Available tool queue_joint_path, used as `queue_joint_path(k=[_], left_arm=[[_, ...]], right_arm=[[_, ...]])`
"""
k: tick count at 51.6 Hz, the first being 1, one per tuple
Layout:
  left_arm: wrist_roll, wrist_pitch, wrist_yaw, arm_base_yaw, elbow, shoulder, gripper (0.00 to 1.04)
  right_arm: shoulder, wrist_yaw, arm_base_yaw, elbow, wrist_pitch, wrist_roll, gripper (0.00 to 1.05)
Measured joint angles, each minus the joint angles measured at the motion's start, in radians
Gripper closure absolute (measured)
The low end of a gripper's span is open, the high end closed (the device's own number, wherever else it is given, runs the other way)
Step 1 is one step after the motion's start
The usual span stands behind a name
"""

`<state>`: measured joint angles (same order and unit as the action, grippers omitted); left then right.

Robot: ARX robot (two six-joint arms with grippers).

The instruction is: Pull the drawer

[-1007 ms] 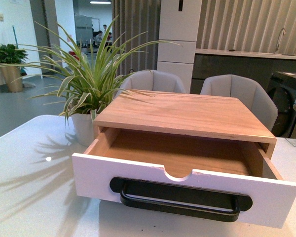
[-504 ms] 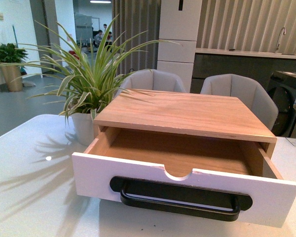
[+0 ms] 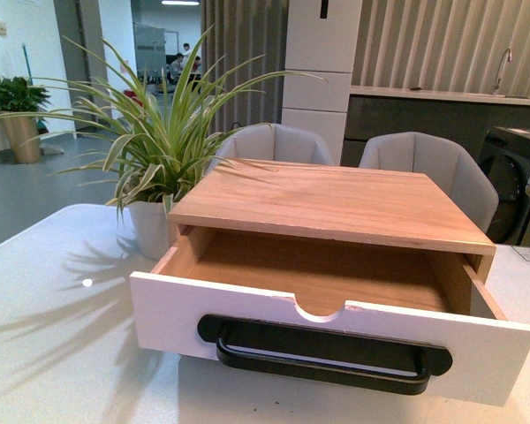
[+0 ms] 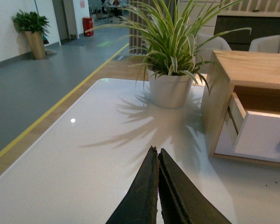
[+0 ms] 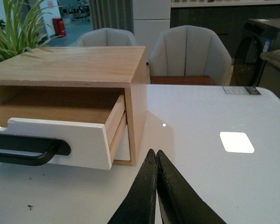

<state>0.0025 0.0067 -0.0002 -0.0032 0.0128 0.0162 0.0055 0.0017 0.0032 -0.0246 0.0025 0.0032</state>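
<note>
The drawer [image 3: 247, 309] stands pulled well out of its light wood cabinet [image 3: 336, 203], showing its wood inside, the half-round notch in its white front and the long black bar handle [image 3: 322, 358]. Neither arm shows in the front view. My left gripper [image 4: 155, 151] is shut and holds nothing, hovering over the white table to the left of the cabinet, clear of the drawer [image 4: 263, 135]. Off to the right of the cabinet, my right gripper [image 5: 155, 153] is shut and holds nothing, near the drawer's corner [image 5: 91, 144] but apart from it; the handle's end [image 5: 32, 147] shows there.
A potted spider plant [image 3: 150, 159] in a white pot stands at the cabinet's left rear corner. Two grey chairs [image 3: 442, 168] sit behind the white table [image 3: 53, 353]. A small card [image 5: 241, 90] lies at the table's far right edge.
</note>
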Motion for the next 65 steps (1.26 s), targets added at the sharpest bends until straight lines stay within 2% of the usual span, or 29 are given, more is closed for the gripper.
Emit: queue_joint_path(k=[9,11,28,35,36,37,65], left_arm=[[0.000,-0.005,0.000,0.000,0.000,-0.010,1.02],[0.000,-0.005,0.000,0.000,0.000,-0.010,0.97],[0.000,-0.005,0.000,0.000,0.000,-0.010,0.42],[0.000,-0.005,0.000,0.000,0.000,-0.010,0.07],[0.001,-0.005,0.000,0.000,0.000,-0.010,0.06],[0.000,-0.005,0.000,0.000,0.000,-0.010,0.07],[0.000,-0.005,0.000,0.000,0.000,-0.010,0.07]], right_arm=[[0.000,0.000,0.000,0.000,0.000,0.000,1.03],[0.000,0.000,0.000,0.000,0.000,-0.001,1.02],[0.000,0.000,0.000,0.000,0.000,-0.001,0.48],[0.000,0.000,0.000,0.000,0.000,0.000,0.13],[0.000,0.000,0.000,0.000,0.000,0.000,0.10],[0.000,0.000,0.000,0.000,0.000,0.000,0.07],[0.000,0.000,0.000,0.000,0.000,0.000,0.09]])
